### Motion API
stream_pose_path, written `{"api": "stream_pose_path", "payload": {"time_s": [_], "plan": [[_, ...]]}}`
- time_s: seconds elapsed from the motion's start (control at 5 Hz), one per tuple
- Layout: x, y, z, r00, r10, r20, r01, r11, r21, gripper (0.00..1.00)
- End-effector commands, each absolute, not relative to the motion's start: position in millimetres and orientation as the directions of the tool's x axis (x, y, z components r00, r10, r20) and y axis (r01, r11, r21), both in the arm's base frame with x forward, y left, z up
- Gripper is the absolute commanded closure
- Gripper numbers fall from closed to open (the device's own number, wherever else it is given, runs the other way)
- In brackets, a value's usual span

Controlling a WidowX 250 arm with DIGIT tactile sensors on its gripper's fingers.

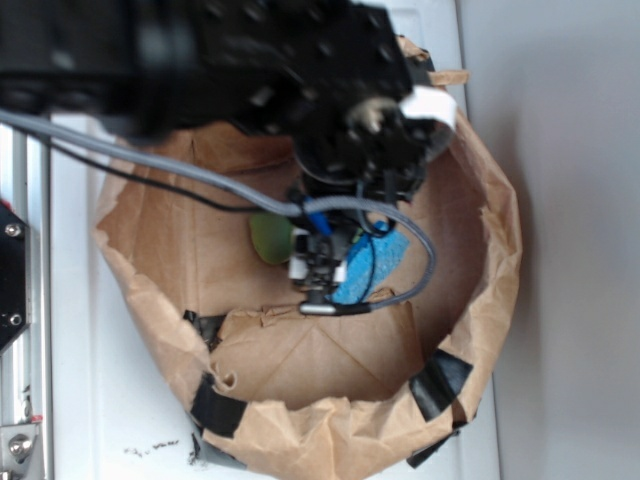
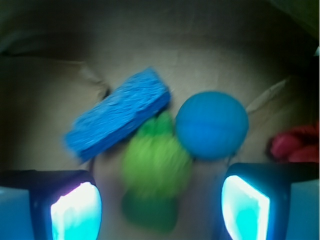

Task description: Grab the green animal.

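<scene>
Hanging over the brown paper bag (image 1: 480, 230), my tool (image 2: 160, 210) is spread wide, its two pads (image 2: 77, 210) low at the left and right edges of the wrist view, and it has hold of nothing. The green animal (image 2: 155, 175) lies on the bag's floor in the gap between the pads, nearer the middle than either side, and neither pad touches it. Its fuzzy yellow-green body sits in the centre, with a smoother, darker green part at the bottom of the wrist view and another small green part at the top; the blur keeps me from saying which end is the head.

Just above it on the left lies the blue sponge (image 2: 120, 112), slanted, its lower edge close against the animal. On the upper right is the teal-blue ball (image 2: 212, 125), just beside the animal and seemingly touching it. Something red (image 2: 292, 145) shows at the right edge, well apart from the rest.

From the exterior view, my arm (image 1: 250, 60) reaches down into the bag, which stands on a white surface (image 1: 100, 400). Part of the animal (image 1: 270, 237) and part of the sponge (image 1: 375, 262) show beside the wrist.
</scene>
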State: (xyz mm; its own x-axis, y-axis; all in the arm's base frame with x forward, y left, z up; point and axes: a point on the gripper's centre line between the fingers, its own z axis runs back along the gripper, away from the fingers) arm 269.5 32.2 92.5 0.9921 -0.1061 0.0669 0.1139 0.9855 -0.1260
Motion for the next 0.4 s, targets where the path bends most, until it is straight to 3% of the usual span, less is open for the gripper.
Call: {"api": "stream_pose_path", "payload": {"time_s": [0.0, 0.2], "plan": [[271, 39, 104, 0.988, -0.108, 0.113, 0.119, 0.989, -0.093, 0.00], [269, 39, 87, 0.986, -0.124, 0.112, 0.132, 0.989, -0.067, 0.00]]}}
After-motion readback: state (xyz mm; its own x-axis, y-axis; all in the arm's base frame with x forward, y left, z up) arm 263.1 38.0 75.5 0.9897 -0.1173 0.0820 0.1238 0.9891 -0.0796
